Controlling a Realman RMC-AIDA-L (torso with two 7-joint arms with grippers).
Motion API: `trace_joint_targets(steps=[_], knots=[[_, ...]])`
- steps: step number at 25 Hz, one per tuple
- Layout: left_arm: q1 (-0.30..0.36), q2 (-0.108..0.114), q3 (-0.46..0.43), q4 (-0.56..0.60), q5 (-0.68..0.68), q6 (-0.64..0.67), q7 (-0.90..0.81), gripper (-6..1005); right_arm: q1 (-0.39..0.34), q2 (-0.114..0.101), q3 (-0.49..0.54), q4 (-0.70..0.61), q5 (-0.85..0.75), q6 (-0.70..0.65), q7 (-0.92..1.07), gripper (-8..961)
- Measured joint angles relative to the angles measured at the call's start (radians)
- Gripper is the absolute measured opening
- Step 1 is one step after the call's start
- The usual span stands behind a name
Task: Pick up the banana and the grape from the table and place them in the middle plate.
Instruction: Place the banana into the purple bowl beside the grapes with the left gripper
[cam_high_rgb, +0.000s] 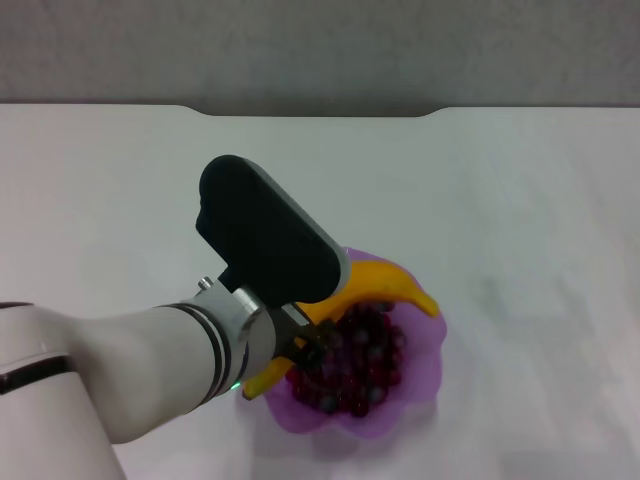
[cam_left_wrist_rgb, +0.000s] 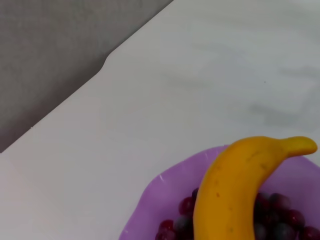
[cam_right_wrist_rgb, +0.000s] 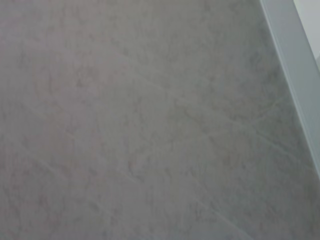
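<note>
While left gripper (cam_high_rgb: 312, 345) hangs over plate (cam_high_rgb: 420, 385) on tabletop (cam_high_rgb: 520, 200), banana (cam_high_rgb: 385, 285) lies across grape (cam_high_rgb: 365, 365) inside plate, likely at release stage. Dark fingers sit at banana's near end; cannot tell whether spread or pinching. Both fruits in plate, so task looks nearly done. Right gripper out of sight, parked.

On the white surface (cam_high_rgb: 520, 200) stood 1 purple scalloped plate (cam_high_rgb: 425, 365). It held 1 yellow banana (cam_high_rgb: 385, 285) and 1 bunch of dark red grapes (cam_high_rgb: 365, 365), its individual grapes too many and too hidden to count. 1 robot arm (cam_high_rgb: 150, 360) was in view.
</note>
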Motion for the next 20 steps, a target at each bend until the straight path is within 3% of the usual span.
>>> trace_joint_targets(steps=[10,15,20], knots=[[-0.002,-0.014,-0.011,0.008,0.004,-0.005,-0.002,633,0.000,0.000,0.000,0.000,0.000,0.000,0.001,878],[0.004,-0.016,-0.016,-0.005,0.025,-0.012,-0.006,854,0.000,0.000,0.000,0.000,0.000,0.000,0.002,878],[0.028,-0.018,-0.053,-0.018,0.071,-0.062,-0.008,890,-0.001,0.000,0.000,0.000,0.000,0.000,0.002,878]])
